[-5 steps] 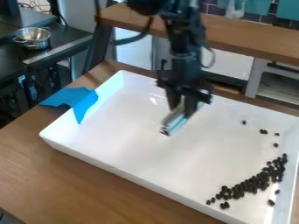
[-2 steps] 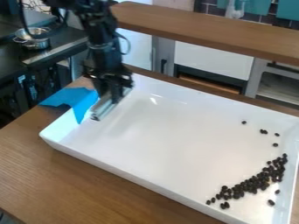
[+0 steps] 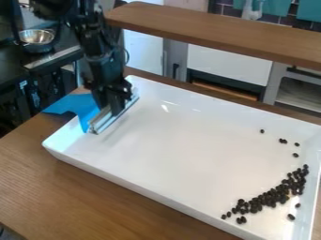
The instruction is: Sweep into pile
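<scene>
Dark beans (image 3: 282, 189), perhaps, in tray (image 3: 182, 150)

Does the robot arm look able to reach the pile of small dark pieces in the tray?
Probably yes: the metal scraper in the end effector is across the tray from the pile, but nothing stands between them.

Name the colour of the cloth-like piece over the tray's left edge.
Bright blue cloth-like piece, best seen in the camera view.
</scene>
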Tool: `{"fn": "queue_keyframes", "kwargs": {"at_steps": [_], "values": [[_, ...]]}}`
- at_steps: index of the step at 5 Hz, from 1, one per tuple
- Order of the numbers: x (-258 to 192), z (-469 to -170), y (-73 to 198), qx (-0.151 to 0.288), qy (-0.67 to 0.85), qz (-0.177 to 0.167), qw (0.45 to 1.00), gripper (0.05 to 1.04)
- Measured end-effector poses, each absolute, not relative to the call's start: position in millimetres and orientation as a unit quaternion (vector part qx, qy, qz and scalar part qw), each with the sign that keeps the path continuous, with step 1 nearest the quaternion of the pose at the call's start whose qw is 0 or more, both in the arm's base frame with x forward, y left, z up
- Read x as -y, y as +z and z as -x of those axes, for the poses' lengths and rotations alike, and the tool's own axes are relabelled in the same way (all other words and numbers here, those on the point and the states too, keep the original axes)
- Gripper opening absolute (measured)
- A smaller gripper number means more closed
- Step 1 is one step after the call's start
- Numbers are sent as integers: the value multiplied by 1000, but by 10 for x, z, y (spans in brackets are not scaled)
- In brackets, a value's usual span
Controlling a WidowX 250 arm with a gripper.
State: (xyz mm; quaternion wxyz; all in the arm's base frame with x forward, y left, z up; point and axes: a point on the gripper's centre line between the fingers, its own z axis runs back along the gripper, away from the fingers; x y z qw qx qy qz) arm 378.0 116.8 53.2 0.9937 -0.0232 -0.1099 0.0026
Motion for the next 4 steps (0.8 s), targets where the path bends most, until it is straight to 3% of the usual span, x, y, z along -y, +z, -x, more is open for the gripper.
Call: {"fn": "queue_keyframes", "kwargs": {"at_steps": [1, 2, 3, 4], "values": [[-1158, -3755, 485, 108, -7, 23, 994, 403], [-1159, -3779, 458, 111, -23, -6, 994, 711], [-1079, -3742, 455, 92, -15, -2, 996, 977], [-1034, -3660, 709, 80, -22, -16, 996, 1004]]}}
